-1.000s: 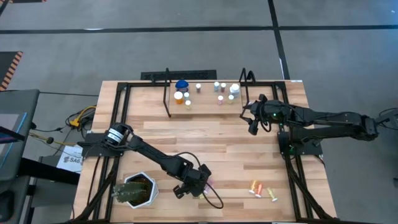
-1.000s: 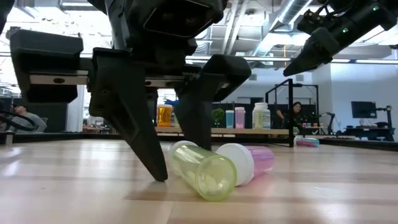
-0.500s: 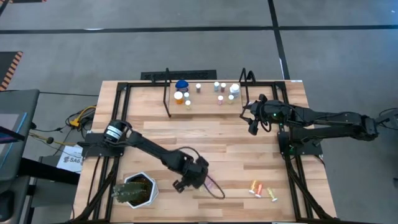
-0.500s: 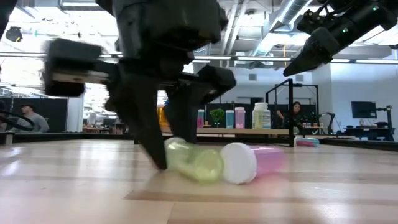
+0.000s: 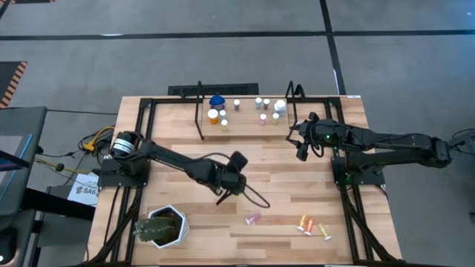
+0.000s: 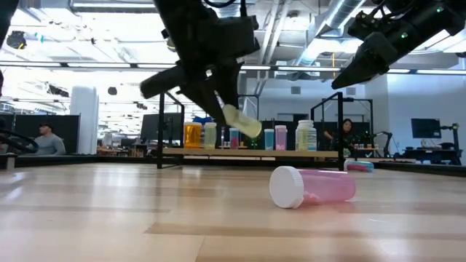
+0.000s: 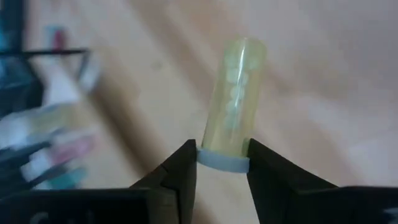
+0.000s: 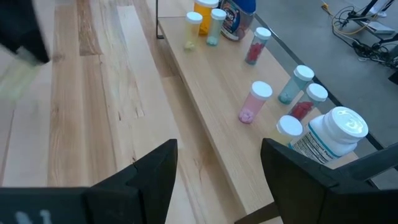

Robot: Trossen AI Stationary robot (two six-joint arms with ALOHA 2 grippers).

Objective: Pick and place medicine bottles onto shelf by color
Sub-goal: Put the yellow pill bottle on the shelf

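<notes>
1. Lifted off the table since a second ago, the yellow vial (image 6: 242, 121) now hangs tilted in the air in the left gripper (image 5: 231, 185), which has swung from the near edge by the plant to the middle of the table.
2. Its fingers (image 7: 177, 174) are closed on the vial's white cap end, one on each side, and the clear yellow body sticks out past the tips.
3. Left behind on the wood, the pink vial (image 6: 313, 187) lies on its side near the front edge, white cap pointing toward the left arm's side; it has rolled a little from where it lay against the yellow one.
4. Three more small bottles (image 5: 313, 227) lie close together on the table further toward the right side, near the same front edge.
5. At the far edge the shelf (image 5: 245, 126) carries a row of upright bottles: an orange one (image 5: 214, 116), a wide one with a blue lid (image 5: 217, 101), several small pink and pale ones, and a big white bottle (image 8: 331, 135) at its right end.
6. Hovering just off the shelf's right end, the right gripper (image 5: 302, 145) has not moved; its fingers (image 8: 152, 177) stand apart with nothing between them.
7. The plant (image 5: 160, 227) sits at the near left corner.
</notes>
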